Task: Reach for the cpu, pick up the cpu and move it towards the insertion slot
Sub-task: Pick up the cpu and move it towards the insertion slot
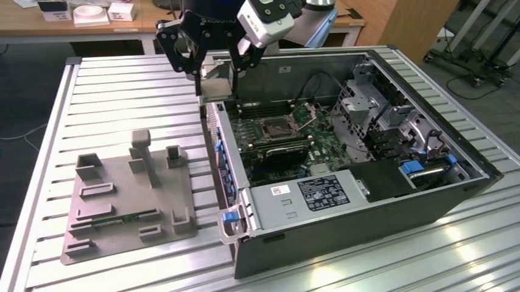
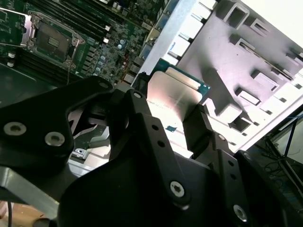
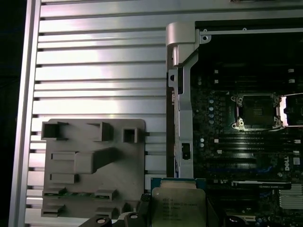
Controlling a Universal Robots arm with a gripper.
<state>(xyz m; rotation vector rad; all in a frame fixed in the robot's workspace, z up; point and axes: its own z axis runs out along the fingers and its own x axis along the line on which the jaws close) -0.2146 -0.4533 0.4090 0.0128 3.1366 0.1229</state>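
Arm reached down from above, wrist near vertical. Gripper (image 1: 216,76) hung raised; black fingers (image 2: 201,125) pointed downward, clamped on cpu (image 2: 170,101) in both wrist views.

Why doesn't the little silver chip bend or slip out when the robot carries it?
The cpu looks like a flat metal-topped square, so it is probably stiff, not floppy. Its shiny top may be slippery, yet the end effector pinches it at the edges, which likely helps. It is thin and small, so probably light, but perhaps fragile if dropped.

A grey plastic tray (image 1: 122,201) lies on the ribbed metal desk (image 1: 122,91), beside an open computer case (image 1: 422,201).
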